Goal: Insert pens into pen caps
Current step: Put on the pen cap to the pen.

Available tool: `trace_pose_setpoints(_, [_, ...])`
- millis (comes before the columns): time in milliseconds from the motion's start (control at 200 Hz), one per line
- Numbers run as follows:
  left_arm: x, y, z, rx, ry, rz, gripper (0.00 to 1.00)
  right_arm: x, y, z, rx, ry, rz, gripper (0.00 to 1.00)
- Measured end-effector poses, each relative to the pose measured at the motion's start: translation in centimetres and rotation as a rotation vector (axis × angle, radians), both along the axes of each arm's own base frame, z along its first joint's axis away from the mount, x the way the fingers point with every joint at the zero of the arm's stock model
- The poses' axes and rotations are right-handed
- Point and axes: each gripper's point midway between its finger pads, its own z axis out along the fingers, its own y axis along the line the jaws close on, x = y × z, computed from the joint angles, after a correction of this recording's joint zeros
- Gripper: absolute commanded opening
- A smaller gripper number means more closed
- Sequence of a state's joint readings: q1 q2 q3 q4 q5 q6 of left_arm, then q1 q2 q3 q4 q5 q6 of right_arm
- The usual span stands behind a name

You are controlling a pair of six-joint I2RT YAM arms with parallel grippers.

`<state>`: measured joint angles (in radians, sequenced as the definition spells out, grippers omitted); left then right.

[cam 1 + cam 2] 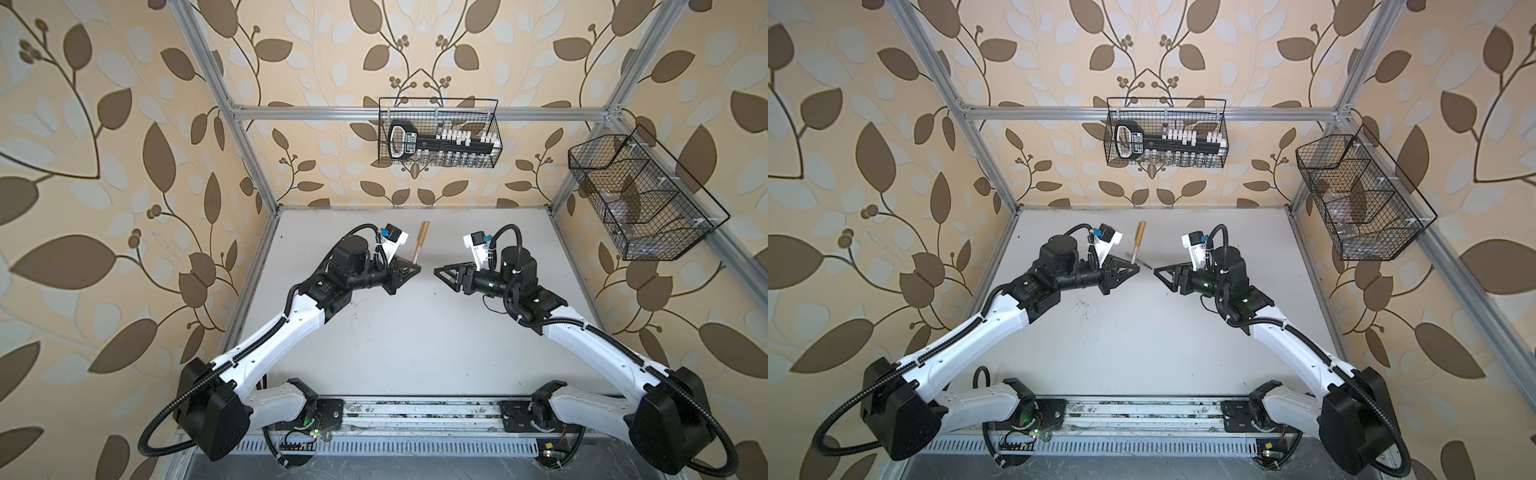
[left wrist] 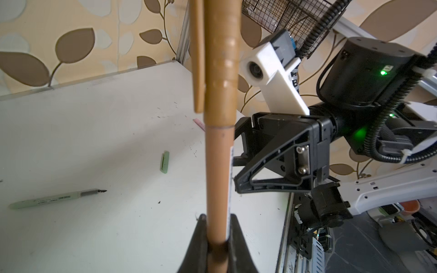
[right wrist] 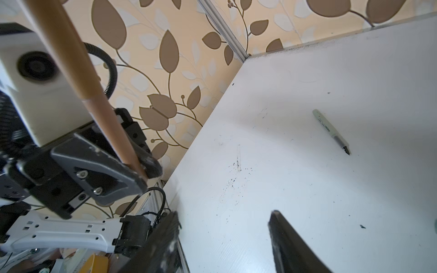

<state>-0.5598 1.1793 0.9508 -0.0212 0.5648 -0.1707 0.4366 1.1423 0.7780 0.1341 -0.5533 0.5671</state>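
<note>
A: Holding the brown pen (image 2: 218, 177), is the left end effector (image 2: 217, 227)?
B: Yes, clamped on its barrel, with the brown cap (image 2: 222, 71) seated on the free end. The right end effector (image 3: 224, 214) gapes wide, empty. On the counter (image 2: 94, 141) lie the pale green pen (image 2: 56, 197) and pale green cap (image 2: 165, 162), apart.

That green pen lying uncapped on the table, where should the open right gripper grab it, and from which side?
Grip the pale green pen mid-barrel, clear of its dark tip. It lies flat on the table with bare surface along both sides, so the right gripper should probably come straight down, jaws across its length.
</note>
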Motion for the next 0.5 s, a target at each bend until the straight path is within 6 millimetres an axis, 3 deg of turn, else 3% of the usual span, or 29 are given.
trace_pose_setpoints(180, [-1.2,-0.7,-2.8,0.020,0.084,-0.012,0.00,-0.2,0.1,1.5,0.010,-0.050,0.023,0.63])
trace_pose_setpoints(500, [-2.3,-2.9,-4.2,0.042,0.122,-0.045,0.00,1.1,0.7,5.2,0.052,-0.154,0.038,0.64])
